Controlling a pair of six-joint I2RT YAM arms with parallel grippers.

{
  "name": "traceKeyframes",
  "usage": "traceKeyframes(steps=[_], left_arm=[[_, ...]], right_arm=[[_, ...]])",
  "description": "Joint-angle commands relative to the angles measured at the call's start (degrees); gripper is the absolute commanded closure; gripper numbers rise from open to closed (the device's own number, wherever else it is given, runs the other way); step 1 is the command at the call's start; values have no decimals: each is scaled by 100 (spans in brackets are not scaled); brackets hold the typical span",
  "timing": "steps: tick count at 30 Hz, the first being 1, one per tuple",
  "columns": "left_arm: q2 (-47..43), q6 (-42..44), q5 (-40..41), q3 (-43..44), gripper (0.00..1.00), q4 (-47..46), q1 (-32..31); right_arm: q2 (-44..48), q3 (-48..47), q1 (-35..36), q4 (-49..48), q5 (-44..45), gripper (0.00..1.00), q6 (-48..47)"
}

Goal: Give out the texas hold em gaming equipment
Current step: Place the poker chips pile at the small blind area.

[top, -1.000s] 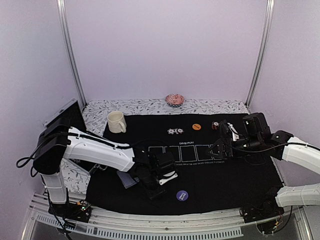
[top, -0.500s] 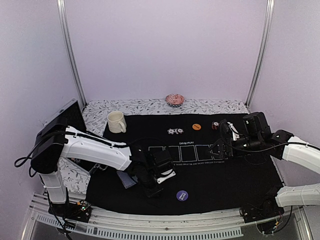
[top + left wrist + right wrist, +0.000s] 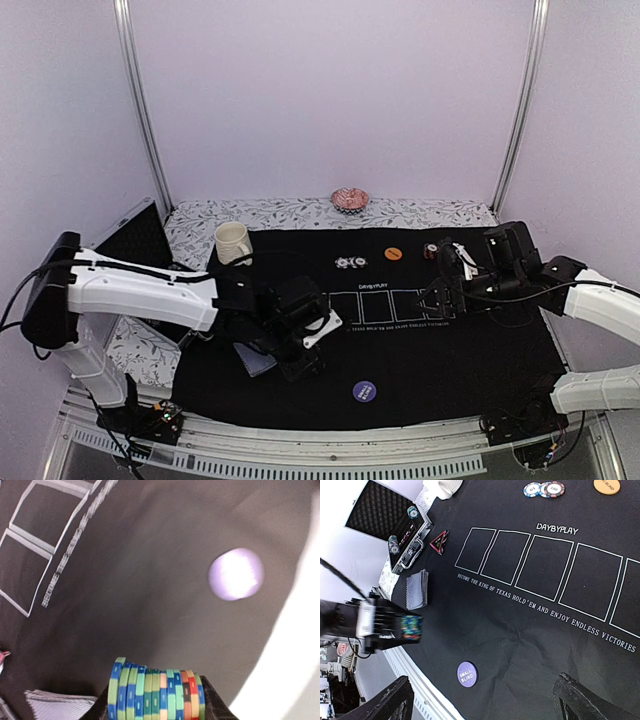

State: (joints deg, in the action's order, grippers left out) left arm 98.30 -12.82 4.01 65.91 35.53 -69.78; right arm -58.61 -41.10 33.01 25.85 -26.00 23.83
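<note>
top view high, rear; wrist views close, all share purple button [image 3: 364, 390]

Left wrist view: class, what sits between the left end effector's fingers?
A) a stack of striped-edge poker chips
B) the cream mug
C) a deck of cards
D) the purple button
A: a stack of striped-edge poker chips, seen edge-on, is clamped in the left end effector.
</note>
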Motion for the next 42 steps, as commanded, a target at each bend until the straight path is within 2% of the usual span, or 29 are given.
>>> traceKeyframes(steps=[1,6,9,11,14,17,22,24,30,39,42], left_arm=[[-931,-432,-1474,-409,100,-1543,368],[-1477,-1627,-1796,-588,100,-2284,651],[-1802,-2566,-1498,-908,100,-2948,690],[-2024,-3468,-1583,-1415,100,-3675,773],[-2257,-4707,-1853,-2330,100,-4836,901],[-2282,-5399,-1991,-2817,100,-5683,941],[-2156,-5615,-1996,-2874,100,-5944,948],[-2136,-5687,-2025,-2903,100,-6080,956],[-2077,-5796,-2086,-3020,100,-6298,954],[-1963,-5737,-2285,-2979,100,-6441,980],[-1957,-5774,-2324,-3013,100,-6505,985]], right_arm=[[98,-297,54,165,61,1,-394],[56,-735,374,-170,-166,3,-830],[119,-734,1097,-743,533,5,-1211],[183,-663,1568,-1128,1135,5,-1533],[250,-548,2005,-1656,1570,5,-2411],[84,-367,2383,-2421,1857,5,-3494],[-973,-670,3060,-2538,1691,7,-5077],[-1399,-835,3128,-2605,1523,9,-5274],[-2031,-882,3130,-3219,1079,12,-5234],[-2671,-1153,3131,-3358,1369,17,-5150],[-2762,-1156,3132,-3532,1416,23,-5203]])
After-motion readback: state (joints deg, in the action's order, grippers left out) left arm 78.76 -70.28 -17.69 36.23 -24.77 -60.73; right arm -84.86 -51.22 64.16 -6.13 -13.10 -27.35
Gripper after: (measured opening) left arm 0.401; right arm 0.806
